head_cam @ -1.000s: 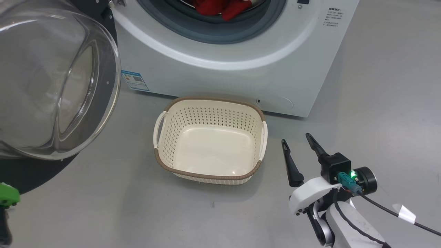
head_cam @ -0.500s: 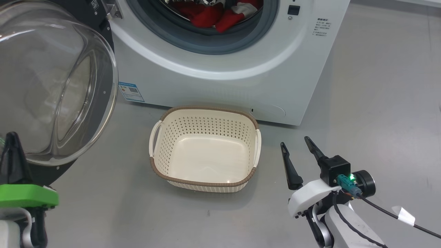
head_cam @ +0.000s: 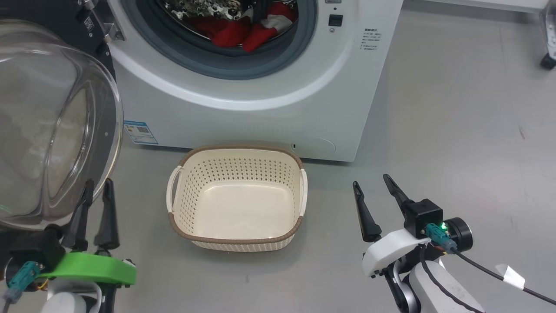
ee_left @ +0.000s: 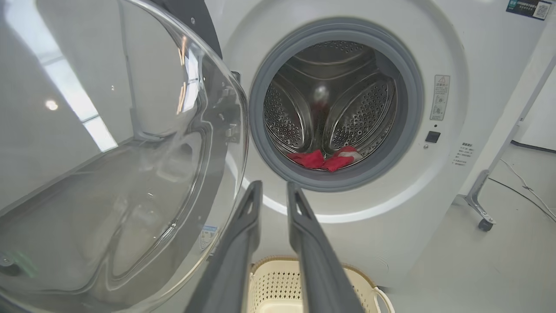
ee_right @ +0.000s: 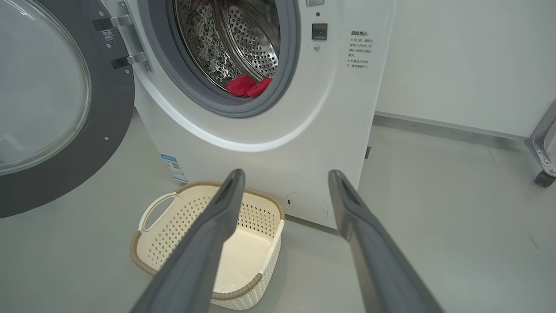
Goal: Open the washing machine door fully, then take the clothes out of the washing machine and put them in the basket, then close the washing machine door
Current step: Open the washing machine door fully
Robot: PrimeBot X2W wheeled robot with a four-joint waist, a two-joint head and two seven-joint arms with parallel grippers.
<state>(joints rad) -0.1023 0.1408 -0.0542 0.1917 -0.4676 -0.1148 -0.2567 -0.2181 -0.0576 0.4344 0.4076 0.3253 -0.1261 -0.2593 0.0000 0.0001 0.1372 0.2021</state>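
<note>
The washing machine (head_cam: 260, 113) stands ahead with its door (head_cam: 43, 130) swung wide to the left, glass bowl bulging toward me. Red clothes (head_cam: 236, 34) with white trim lie at the front of the steel drum, as the left wrist view (ee_left: 323, 158) and right wrist view (ee_right: 247, 84) confirm. The cream basket (head_cam: 239, 148) sits on the floor before the machine, holding nothing. My left gripper (head_cam: 98, 182) is just under the door's lower edge, fingers a narrow gap apart and holding nothing. My right gripper (head_cam: 370, 181) stands open to the right of the basket.
Bare grey floor (head_cam: 456, 130) stretches to the right of the machine. A caster wheel (head_cam: 548, 61) of a metal frame stands at the far right, and its leg (ee_left: 484, 224) shows in the left wrist view. A blue label (head_cam: 140, 131) is on the machine's lower left.
The head camera has tilted up and swung right, showing more of the drum. My left gripper has moved into view at the lower left, below the door. The right gripper has moved slightly.
</note>
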